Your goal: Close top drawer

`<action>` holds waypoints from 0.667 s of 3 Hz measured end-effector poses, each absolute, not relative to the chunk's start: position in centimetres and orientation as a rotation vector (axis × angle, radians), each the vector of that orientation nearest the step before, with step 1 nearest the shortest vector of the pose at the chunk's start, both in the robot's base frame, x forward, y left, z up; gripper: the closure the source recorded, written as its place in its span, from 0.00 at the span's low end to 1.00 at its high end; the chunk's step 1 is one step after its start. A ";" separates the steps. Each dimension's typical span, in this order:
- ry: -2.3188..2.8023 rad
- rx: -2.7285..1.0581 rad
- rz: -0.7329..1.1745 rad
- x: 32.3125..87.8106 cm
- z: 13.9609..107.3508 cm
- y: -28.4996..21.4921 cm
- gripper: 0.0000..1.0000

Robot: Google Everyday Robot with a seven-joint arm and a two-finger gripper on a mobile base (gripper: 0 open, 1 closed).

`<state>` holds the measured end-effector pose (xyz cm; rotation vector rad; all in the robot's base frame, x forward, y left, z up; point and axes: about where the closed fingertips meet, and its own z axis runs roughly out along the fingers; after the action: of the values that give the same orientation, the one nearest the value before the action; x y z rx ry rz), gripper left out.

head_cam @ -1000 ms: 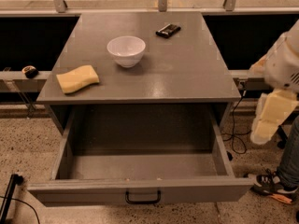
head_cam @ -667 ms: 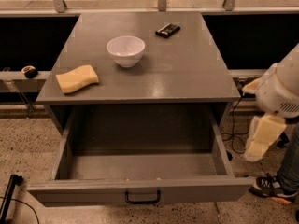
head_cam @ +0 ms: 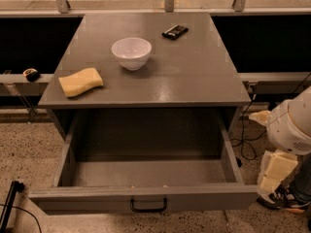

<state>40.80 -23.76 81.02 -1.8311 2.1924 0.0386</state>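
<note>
The top drawer (head_cam: 87, 200) of the grey cabinet stands pulled far out toward me. Its inside is bare and its flat grey front carries a small black bar handle (head_cam: 148, 207). My gripper (head_cam: 273, 172), cream coloured, hangs below the white arm (head_cam: 291, 126) at the right edge of the view. It is just right of the drawer's front right corner, level with the drawer front, and I cannot tell whether it touches it. The lower drawers are out of view.
On the cabinet top (head_cam: 194, 76) sit a white bowl (head_cam: 131, 52), a yellow sponge (head_cam: 80, 81) and a small black object (head_cam: 175, 31). Cables (head_cam: 248, 140) lie on the speckled floor at the right. A black pole (head_cam: 9, 205) stands at the lower left.
My arm and gripper have come down and leftward, from beside the cabinet top to beside the drawer's front right corner. The drawer has not moved.
</note>
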 end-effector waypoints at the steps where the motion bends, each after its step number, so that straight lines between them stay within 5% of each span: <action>1: 2.195 -1.868 0.062 40.2 79.9 -23.2 0.00; 2: 2.111 -1.917 0.109 37.6 79.6 -20.9 0.18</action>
<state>37.56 -20.88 79.58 -1.9174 2.1109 0.1087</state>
